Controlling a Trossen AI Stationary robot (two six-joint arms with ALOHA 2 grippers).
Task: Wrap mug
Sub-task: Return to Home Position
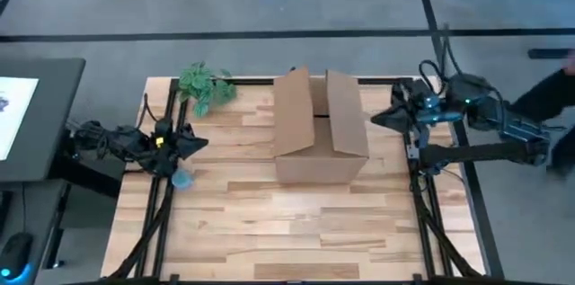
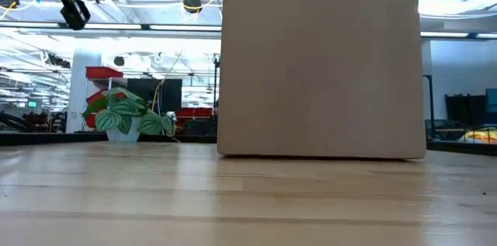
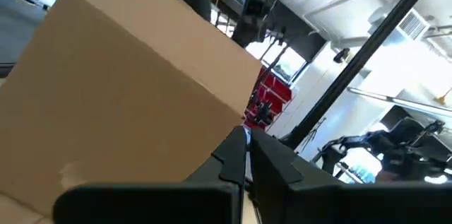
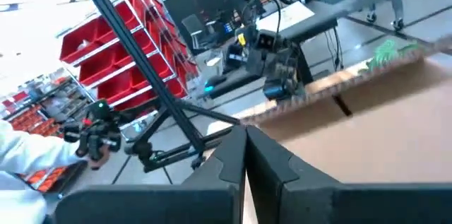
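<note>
Left gripper [image 3: 246, 139] first, in its own wrist view: fingers pressed together with nothing between them, cardboard box [image 3: 127, 75] looming just beyond.

Right wrist view: right gripper [image 4: 245, 139] likewise closed and empty, the box top ahead of it.

High view: box stands at the middle of the table [image 1: 234, 222], flaps partly open. The left gripper is at the left edge, the right gripper near the box's right side.

Low view: box resting on the table, potted plant [image 2: 124, 118] to its left.

I can see the mug in the high view.

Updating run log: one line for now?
box flaps partly open | left end effector shut, left edge | right end effector shut, right edge
</note>
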